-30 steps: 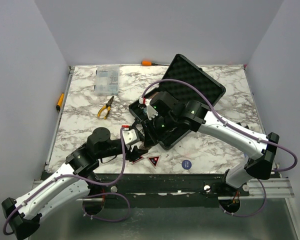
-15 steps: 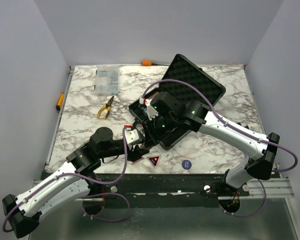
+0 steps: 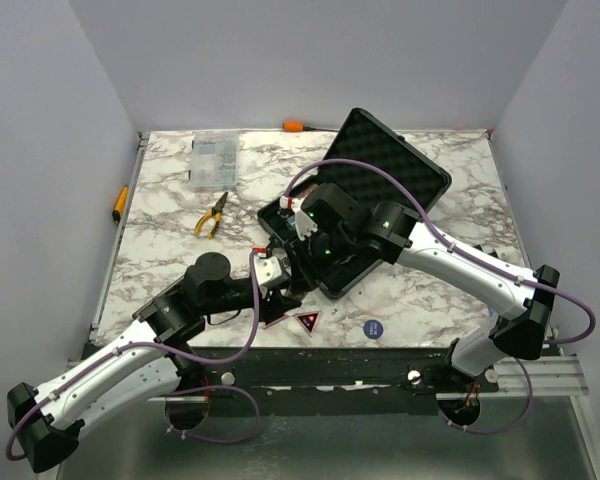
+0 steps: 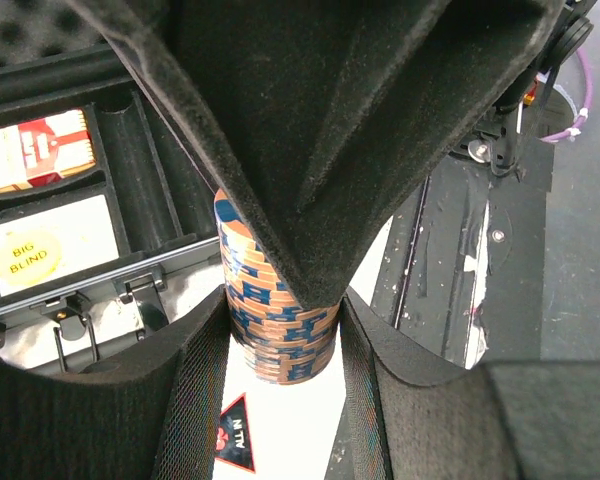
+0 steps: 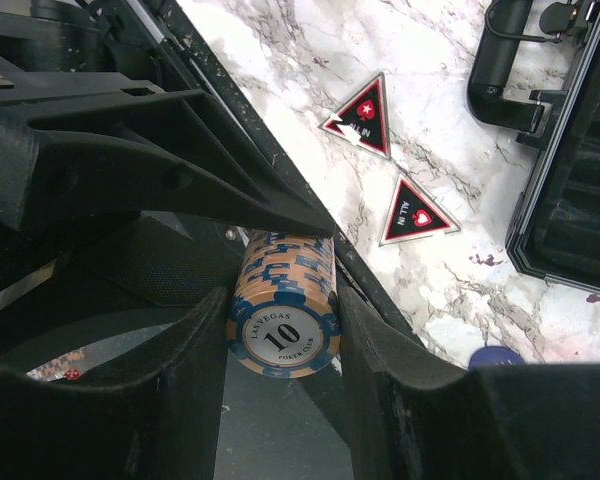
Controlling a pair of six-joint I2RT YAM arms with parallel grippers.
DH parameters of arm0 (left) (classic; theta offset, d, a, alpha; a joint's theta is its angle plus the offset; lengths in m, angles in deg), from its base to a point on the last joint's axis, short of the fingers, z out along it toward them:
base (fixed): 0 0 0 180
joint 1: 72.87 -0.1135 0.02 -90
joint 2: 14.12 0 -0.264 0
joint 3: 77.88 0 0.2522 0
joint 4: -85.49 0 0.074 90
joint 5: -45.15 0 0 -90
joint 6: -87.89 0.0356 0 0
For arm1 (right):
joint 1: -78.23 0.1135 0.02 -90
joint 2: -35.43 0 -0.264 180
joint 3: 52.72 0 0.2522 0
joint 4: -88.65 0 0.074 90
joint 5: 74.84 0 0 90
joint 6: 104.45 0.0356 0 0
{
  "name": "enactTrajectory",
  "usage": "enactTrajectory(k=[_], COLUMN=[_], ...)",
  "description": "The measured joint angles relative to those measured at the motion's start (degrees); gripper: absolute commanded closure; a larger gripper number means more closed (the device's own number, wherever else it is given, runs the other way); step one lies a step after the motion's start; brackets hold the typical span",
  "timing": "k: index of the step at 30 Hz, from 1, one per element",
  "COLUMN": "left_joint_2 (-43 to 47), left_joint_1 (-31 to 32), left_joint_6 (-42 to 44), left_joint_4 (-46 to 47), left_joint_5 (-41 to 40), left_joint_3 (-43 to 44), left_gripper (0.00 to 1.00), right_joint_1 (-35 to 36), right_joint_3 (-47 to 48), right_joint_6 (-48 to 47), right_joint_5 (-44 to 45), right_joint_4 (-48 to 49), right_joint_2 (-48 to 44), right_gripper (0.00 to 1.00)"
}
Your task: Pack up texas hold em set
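1. While the pliers (image 3: 211,215) and a clear box (image 3: 212,161) lie far left on the marble table (image 3: 160,240), the left gripper (image 4: 282,305) sits near the front edge, its fingers pressed against both sides of the chip stack (image 4: 280,335).
2. That orange and blue chip stack is held off the table, just in front of the case, with two red-black triangles (image 3: 308,321) lying close by.
3. From the other side, the right gripper (image 5: 282,295) pinches the same stack, a "10" chip facing its camera.
4. Behind, the black case (image 3: 380,190) stands open, with cards (image 4: 40,150) and a yellow button (image 4: 20,258) marked "BIG BLIND" in its trays.
5. Right of the triangles lies a blue button (image 3: 373,328).
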Motion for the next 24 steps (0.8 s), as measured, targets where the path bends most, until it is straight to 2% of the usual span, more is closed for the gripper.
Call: enactTrajectory(k=[3,5,9,11,13,20,24], left_joint_2=[-0.37,-0.44,-0.37,-0.09,0.26,0.92,0.50], left_joint_1=[0.00,0.00,0.00,0.00,0.00,0.09,-0.02], left_joint_6=[-1.05,-1.66,-2.38,-2.64,-3.17,-4.55,-5.14], left_joint_4=[0.44,0.63,1.11,1.31,1.51,0.09,-1.90], left_joint_5=[-0.02,-0.04,-0.26,-0.52,-0.72,-2.91,-4.57], left_joint_3=[0.00,0.00,0.00,0.00,0.00,-0.15,-0.28], left_gripper=[1.00,1.00,1.00,1.00,1.00,1.00,1.00], right_joint_1=[-0.04,-0.04,-0.04,-0.02,-0.02,0.09,0.07], right_joint_3=[-0.02,-0.04,-0.07,-0.20,-0.37,-0.59,-0.26], right_joint_6=[-0.02,0.00,0.04,0.11,0.44,2.12,3.10], right_joint_5=[0.28,0.52,0.98,1.29,1.62,4.68,8.00], right_joint_4=[-0.02,-0.02,0.11,0.39,0.81,1.53,1.60], right_joint_2=[-0.09,-0.20,-0.57,-0.90,-1.33,-3.65,-4.50], right_gripper=[0.84,0.78,0.72,0.62,0.56,0.15,0.09])
